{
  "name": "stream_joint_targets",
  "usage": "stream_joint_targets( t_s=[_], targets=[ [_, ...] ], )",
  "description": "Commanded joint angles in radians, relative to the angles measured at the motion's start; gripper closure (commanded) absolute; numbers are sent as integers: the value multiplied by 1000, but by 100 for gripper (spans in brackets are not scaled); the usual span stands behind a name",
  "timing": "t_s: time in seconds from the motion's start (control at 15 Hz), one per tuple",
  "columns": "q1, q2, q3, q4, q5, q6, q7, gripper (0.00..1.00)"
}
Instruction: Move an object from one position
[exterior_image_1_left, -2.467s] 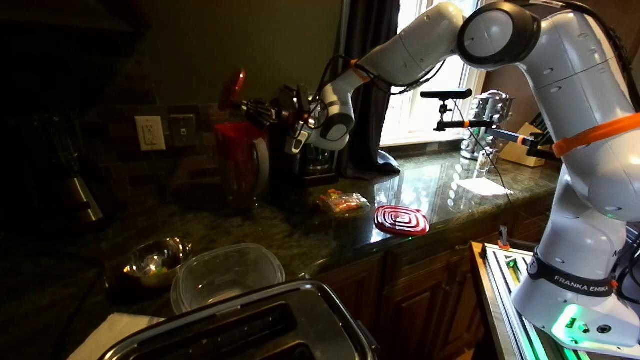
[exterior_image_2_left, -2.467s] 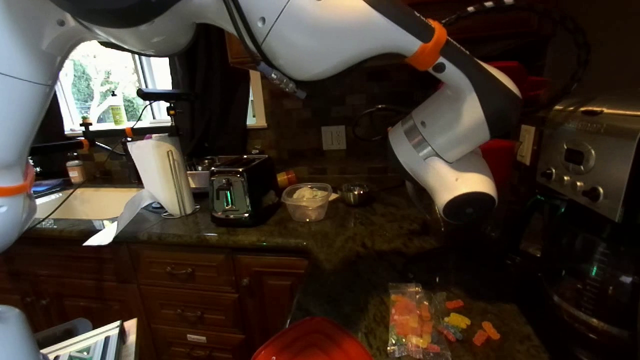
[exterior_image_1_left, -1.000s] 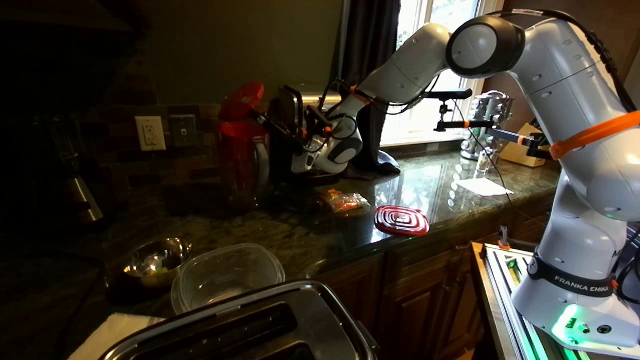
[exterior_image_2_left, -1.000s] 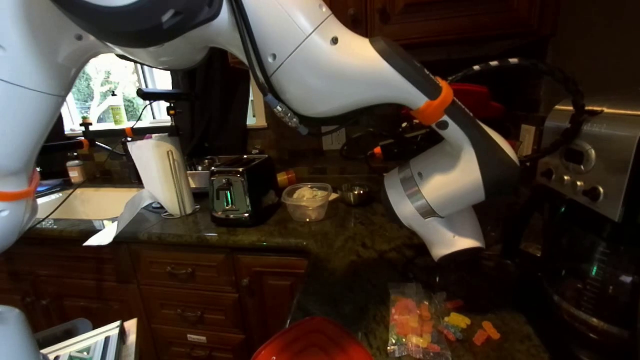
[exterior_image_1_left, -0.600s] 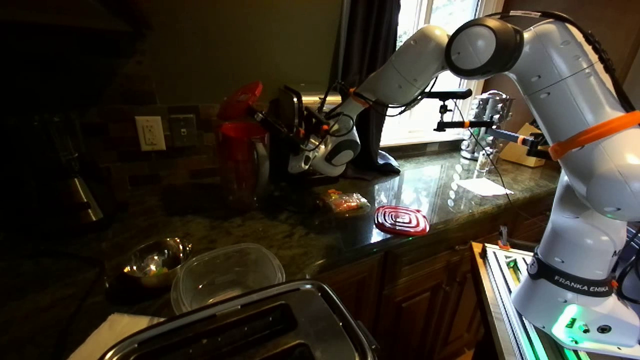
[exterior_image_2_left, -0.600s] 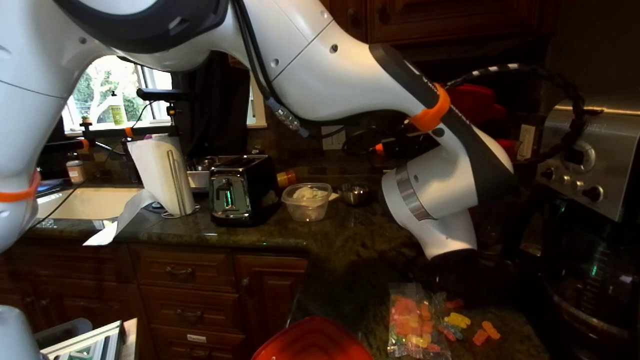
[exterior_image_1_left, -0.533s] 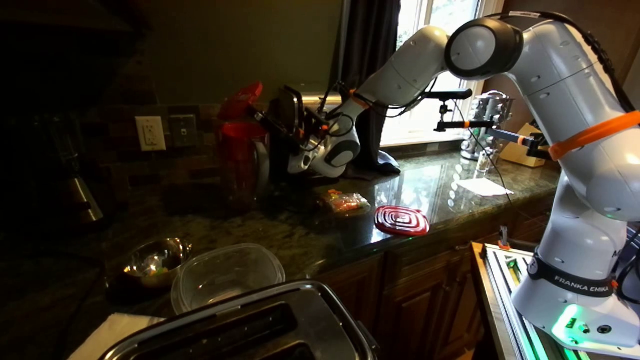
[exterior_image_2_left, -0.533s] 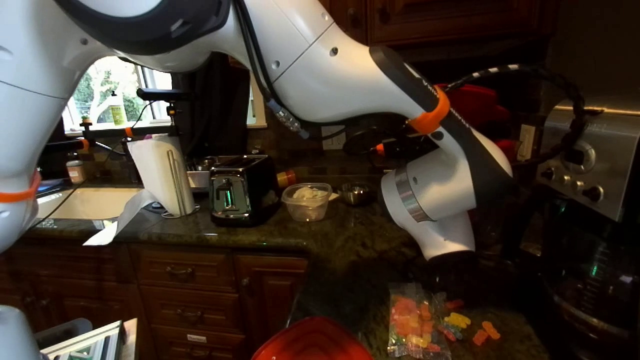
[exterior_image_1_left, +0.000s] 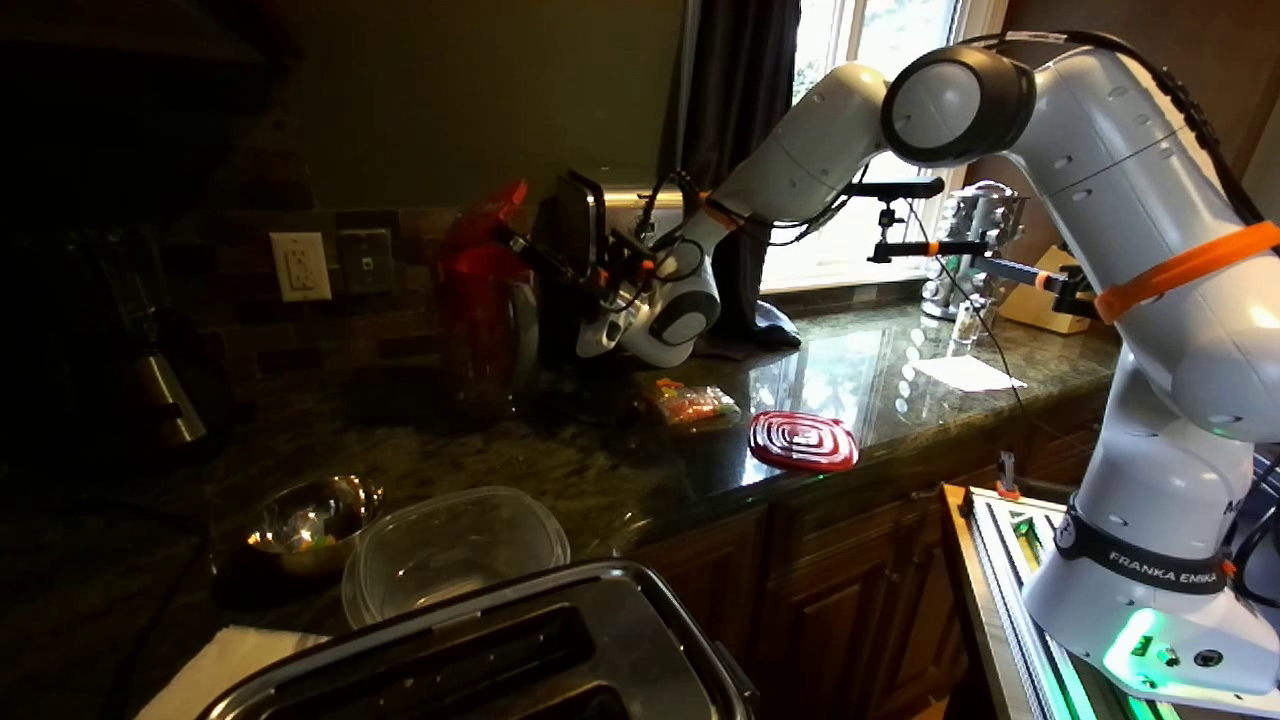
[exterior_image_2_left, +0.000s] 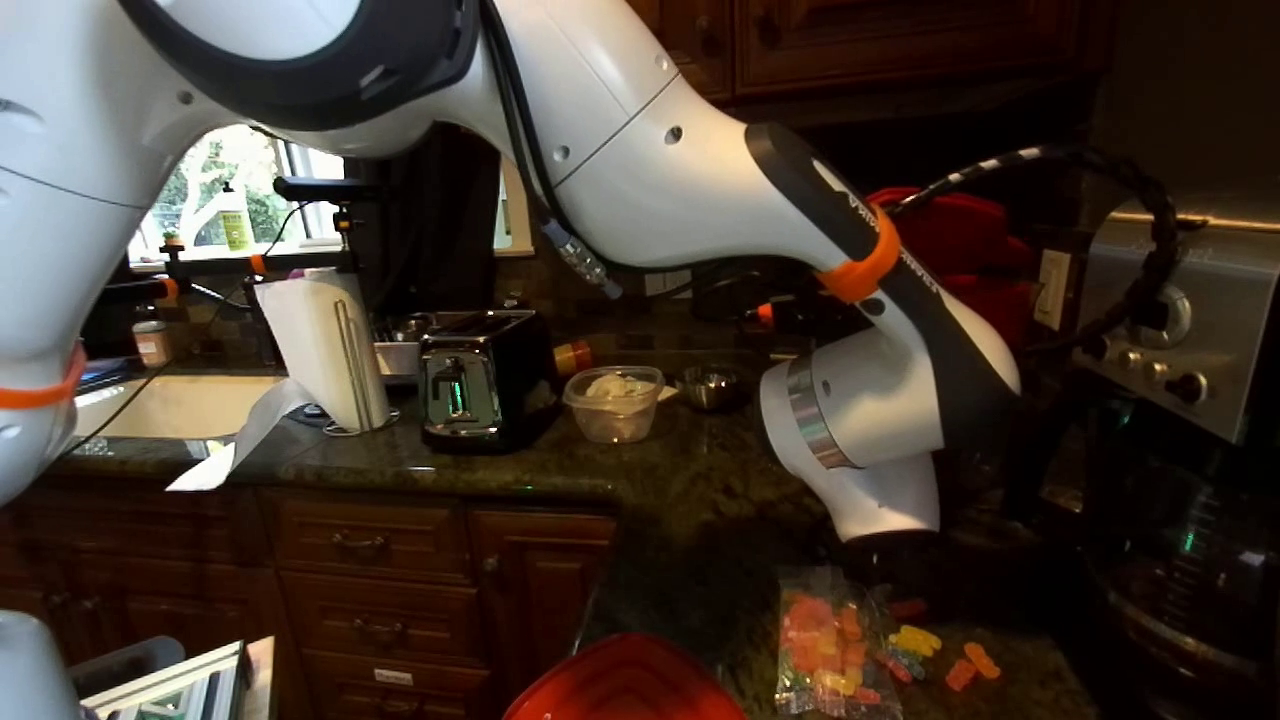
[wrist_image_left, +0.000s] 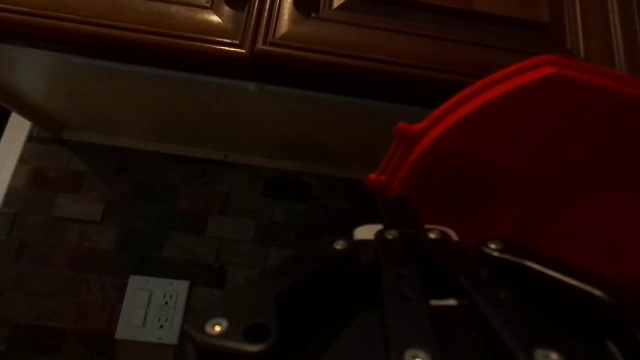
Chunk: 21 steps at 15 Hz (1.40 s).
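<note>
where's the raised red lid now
In the wrist view, the raised red lid fills the right side, at the jaws' tips; in an exterior view, it appears just above the red pitcher.

In an ext. view, tub (exterior_image_2_left: 612, 428) is set btwn toaster (exterior_image_2_left: 478, 382) & bowl (exterior_image_2_left: 709, 396) on counter (exterior_image_2_left: 680, 475); candies (exterior_image_2_left: 913, 640) are strewn R of bag (exterior_image_2_left: 822, 645).

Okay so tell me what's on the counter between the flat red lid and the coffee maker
In an exterior view, a bag of gummies lies nearer the red lid, loose gummies nearer the coffee maker.
</note>
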Motion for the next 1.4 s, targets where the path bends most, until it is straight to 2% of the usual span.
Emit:
stream_joint_targets(
  t_s=[0.0, 0.13, 0.47, 0.67, 1.07, 1.33],
  targets=[
    [-18, 26, 7, 10, 16, 3, 36, 71],
    [-21, 26, 9, 12, 19, 3, 44, 59],
    [-36, 10, 6, -8, 31, 7, 37, 19],
    [-37, -25, -12, -43, 32, 79, 41, 0],
    [3, -123, -52, -88, -14, 381, 50, 0],
    [18, -197, -69, -123, -5, 574, 3, 0]
  ],
)
